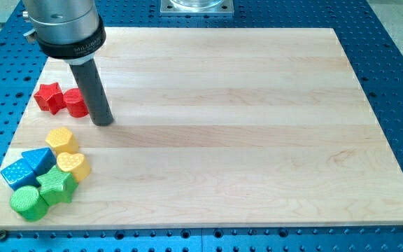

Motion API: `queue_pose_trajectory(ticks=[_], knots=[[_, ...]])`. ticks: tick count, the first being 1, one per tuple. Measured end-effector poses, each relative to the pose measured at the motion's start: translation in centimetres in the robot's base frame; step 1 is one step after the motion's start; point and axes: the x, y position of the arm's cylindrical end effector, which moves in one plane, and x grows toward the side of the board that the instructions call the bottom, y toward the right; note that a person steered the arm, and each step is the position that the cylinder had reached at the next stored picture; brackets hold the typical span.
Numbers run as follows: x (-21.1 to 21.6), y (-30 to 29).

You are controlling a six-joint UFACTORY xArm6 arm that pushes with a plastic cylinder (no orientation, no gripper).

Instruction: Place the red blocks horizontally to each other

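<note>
My tip (pixel 102 122) rests on the wooden surface (pixel 243 126) near the view's upper left. The arm ends in a plain rod, not a hand; it holds nothing. The rod stands just at the right of the red round block (pixel 75 103), seemingly touching it. The red star block (pixel 48 96) lies directly left of that block, touching it, the two side by side. Lower left, well apart: two yellow blocks (pixel 61 139) (pixel 74 166), two blue blocks (pixel 39 160) (pixel 16 173), a green star block (pixel 57 186), a green round block (pixel 27 202).
</note>
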Motion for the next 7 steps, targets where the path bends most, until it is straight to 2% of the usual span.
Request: queue_pose_trajectory(ticks=[3, 5, 6, 7], knots=[[-2.1, -0.3], [2.0, -1.2], [2.0, -1.2], [0.1, -1.5]])
